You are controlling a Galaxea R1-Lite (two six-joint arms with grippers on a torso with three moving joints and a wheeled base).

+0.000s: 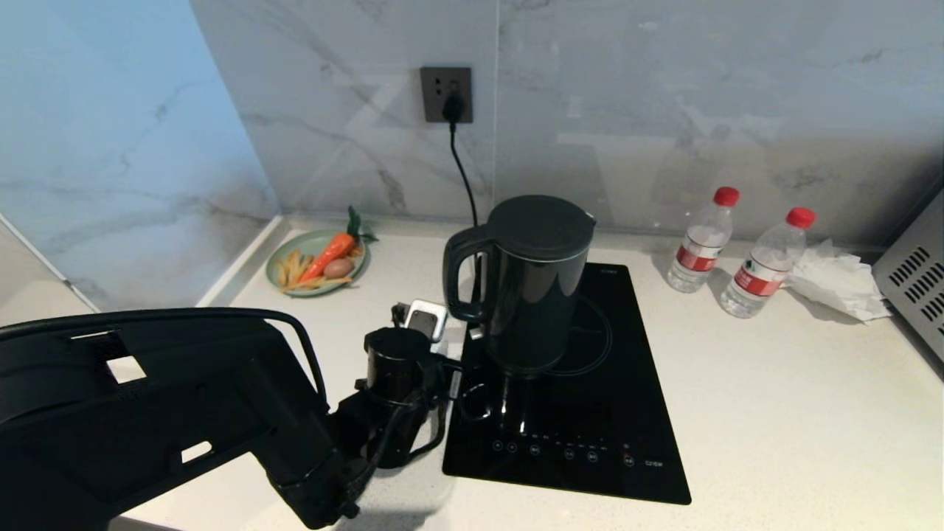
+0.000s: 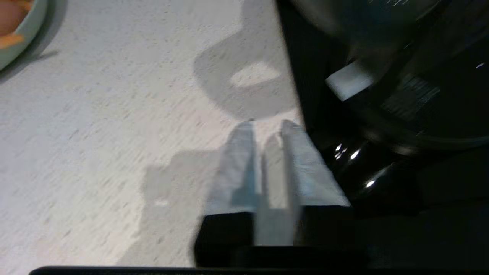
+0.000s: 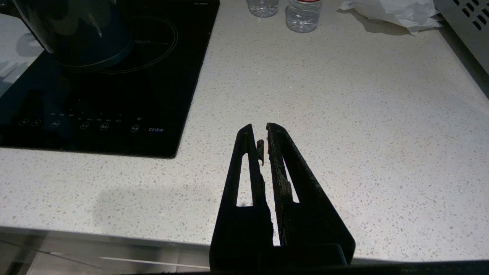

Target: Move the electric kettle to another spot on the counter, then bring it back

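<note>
Plainly, the kettle was not yet in hand. The electric kettle (image 1: 535, 284) stood upright on the black cooktop panel (image 1: 582, 442) toward the back of the worktop (image 1: 796, 413), its loop handle turned to the worktop's left end and its spout to the right. The left claw (image 2: 267, 128) sat low over the bare stone just off the cooktop's left edge, below and in front of the handle, its two pale fingers (image 2: 238, 160) parted only by a narrow gap and closed on nothing; the kettle's dark body loomed just beside it in the left wrist view. I judged this to be the approach before the first lift. The next move would call for wider jaws, a rise to handle height, and a reach in so the fingers straddle the loop before squeezing. The right claw (image 3: 263, 131) hung parked over the worktop's front edge, right of the cooktop, its dark fingers nearly together and empty. A green plate of toy food (image 1: 318, 262) lay in the back left corner, and two water bottles (image 1: 734, 251) stood toward the back right.
</note>
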